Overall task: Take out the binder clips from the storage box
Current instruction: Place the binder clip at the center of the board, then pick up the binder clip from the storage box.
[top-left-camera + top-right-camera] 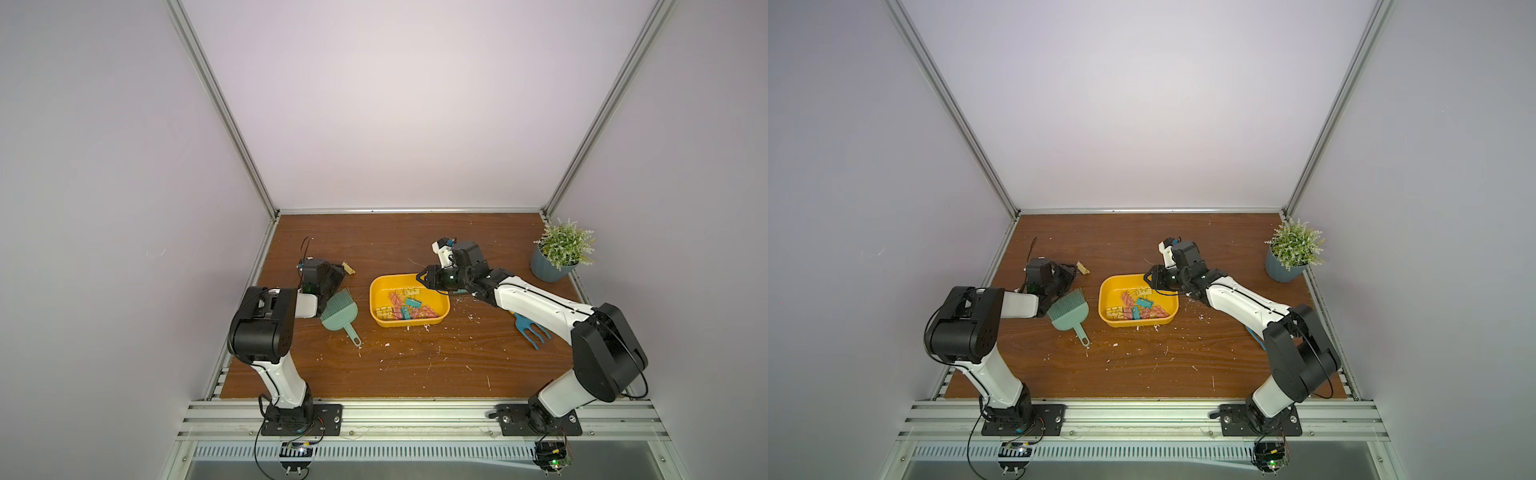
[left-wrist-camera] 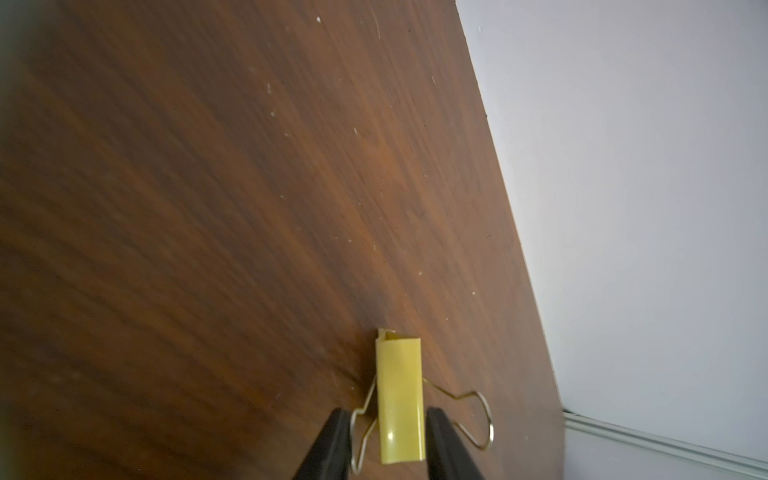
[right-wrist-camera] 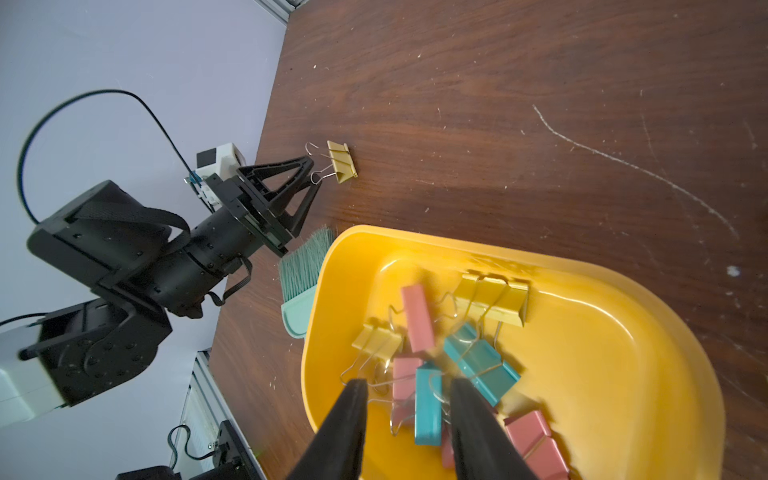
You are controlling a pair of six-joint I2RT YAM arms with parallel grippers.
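Straddling a yellow clip near the table's left edge.
Left gripper narrowly parted, clip lying between its tips; other binder clips sit in the storage box mid-table, right gripper narrowly parted, empty, above them.

left fingers parted, right fingers parted

We show the left arm and right arm: white shells between black joint housings, black screw-studded base plates, thin black cables looping off the wrists, and black, open-framed triangular jaws.
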